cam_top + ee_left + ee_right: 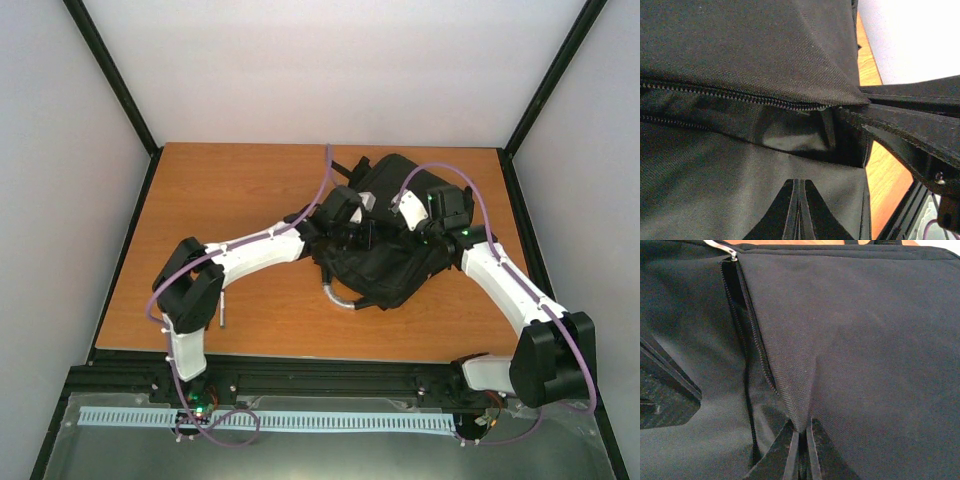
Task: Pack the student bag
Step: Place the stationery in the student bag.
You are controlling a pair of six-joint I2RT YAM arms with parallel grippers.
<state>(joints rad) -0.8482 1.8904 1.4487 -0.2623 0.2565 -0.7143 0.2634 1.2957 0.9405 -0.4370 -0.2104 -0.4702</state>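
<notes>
The student bag (395, 265), a big black backpack with a pale grey loop handle (338, 296), lies right of the table's centre. Both grippers are over its upper part. My left gripper (365, 235) (799, 182) is shut, its tips against the grey-black fabric just below an open zip slot (790, 132); nothing shows between its fingers. My right gripper (400, 215) (802, 429) is shut on a raised fold of the bag's fabric beside the open zip (752, 335). The zip's silver pull (724, 249) sits at the top left of the right wrist view.
The wooden table (240, 190) has white walls on three sides. A small pale stick-like item (222, 311) lies on it near the left arm's elbow. Black straps (350, 165) trail from the bag's far side. The other arm's black finger (920, 135) crosses the left wrist view.
</notes>
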